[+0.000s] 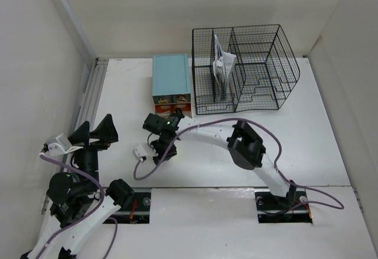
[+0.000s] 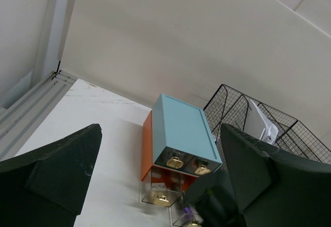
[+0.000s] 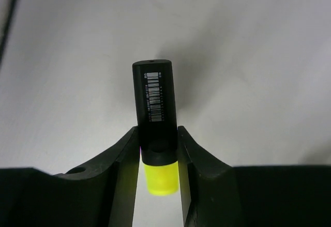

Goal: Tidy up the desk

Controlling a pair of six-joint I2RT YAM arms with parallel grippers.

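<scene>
Spreading across most of the top view is the desk (image 1: 307, 135), a large flat matte-white rectangle with a ribbed grey metal rail (image 1: 88, 94) along its left edge. At the far side sits a small drawer box (image 1: 171, 76) with a smooth teal top, orange sides and clear drawer fronts with rounded brass-coloured knobs. Just beside it on the right stands a black wire mesh rack (image 1: 260, 70), boxy at the back and stepped at the front. A sheaf of white papers (image 1: 223, 67) stands nearly upright in its left section.

The right arm reaches from its base at the near edge, bends at a raised elbow and stretches left across the desk, ending just in front of the drawer box. The right gripper (image 3: 158, 139) points down at the white surface. Its matte black fingers (image 3: 126, 154) are closed narrowly on a highlighter (image 3: 155, 97), a smooth black cylinder with a white barcode label and a bright yellow end lying between the fingers.

The left arm is folded close to its base near the rail, wrist tilted up toward the far wall. The left gripper (image 1: 95, 130) has its dark triangular fingers (image 2: 57, 170) spread wide, holding nothing.
</scene>
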